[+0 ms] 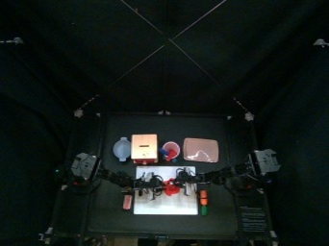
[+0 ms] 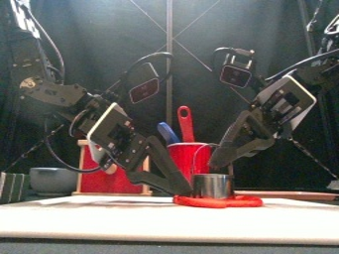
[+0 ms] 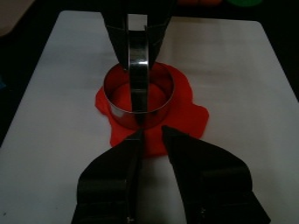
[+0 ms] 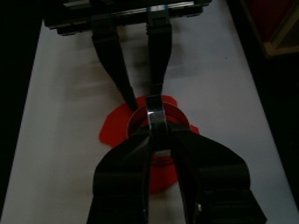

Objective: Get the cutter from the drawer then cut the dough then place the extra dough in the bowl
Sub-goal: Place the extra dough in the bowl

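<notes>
Cutter on the dough, both claws at it

Metal cutter (image 2: 212,185) stands on the red dough (image 2: 219,201), on the white cutting board (image 2: 79,218) at the bench's (image 1: 113,219) front middle. Right claw (image 2: 219,169) pinches the cutter's wire handle from above. Left claw (image 2: 183,189) reaches its rim; whether it grips cannot be told.

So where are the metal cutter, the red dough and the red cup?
cutter (image 2: 212,186): front view, its metal side wall.
dough (image 3: 191,121): left wrist view, the edge lying outside the cutter.
red cup (image 2: 189,159): front view, its wall, behind the cutter.
</notes>
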Motion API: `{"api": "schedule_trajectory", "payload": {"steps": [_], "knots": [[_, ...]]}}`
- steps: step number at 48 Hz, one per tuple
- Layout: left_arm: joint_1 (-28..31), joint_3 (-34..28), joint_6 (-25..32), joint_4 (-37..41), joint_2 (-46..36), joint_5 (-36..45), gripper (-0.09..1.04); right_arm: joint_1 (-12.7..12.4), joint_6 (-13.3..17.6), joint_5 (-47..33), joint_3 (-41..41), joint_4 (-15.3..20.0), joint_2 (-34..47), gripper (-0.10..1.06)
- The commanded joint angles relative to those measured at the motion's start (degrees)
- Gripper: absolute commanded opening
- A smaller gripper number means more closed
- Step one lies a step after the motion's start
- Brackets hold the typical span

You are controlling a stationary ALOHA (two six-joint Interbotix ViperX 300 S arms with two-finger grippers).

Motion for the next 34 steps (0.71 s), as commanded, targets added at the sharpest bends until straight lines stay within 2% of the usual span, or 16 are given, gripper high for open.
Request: {"api": "schedule_trajectory", "payload": {"steps": [1, 14, 21, 29, 34], "knots": [[0.0, -0.62, -0.09, 0.0, -0.88, 0.26, 0.67, -0.44, 0.18, -0.26, -0.62, 0.0, -3.43, 0.56], [0.0, -0.62, -0.09, 0.0, -0.88, 0.88, 0.67, -1.93, 0.09, 1.23, 1.58, -0.09, -8.53, 0.56], [0.0, -0.53, -0.09, 0.0, -0.88, 0.88, 0.67, -3.52, 0.18, 4.13, 4.75, -0.09, -13.36, 0.56], [0.0, -0.7, 0.09, 0.0, -2.11, 0.97, 0.69, -6.5, 0.35, 8.35, 8.35, -0.09, -16.17, 0.56], [0.0, -0.53, 0.09, 0.09, -3.52, 0.97, 0.71, -6.77, 0.18, 9.14, 8.7, -0.09, -15.73, 0.58]]}}
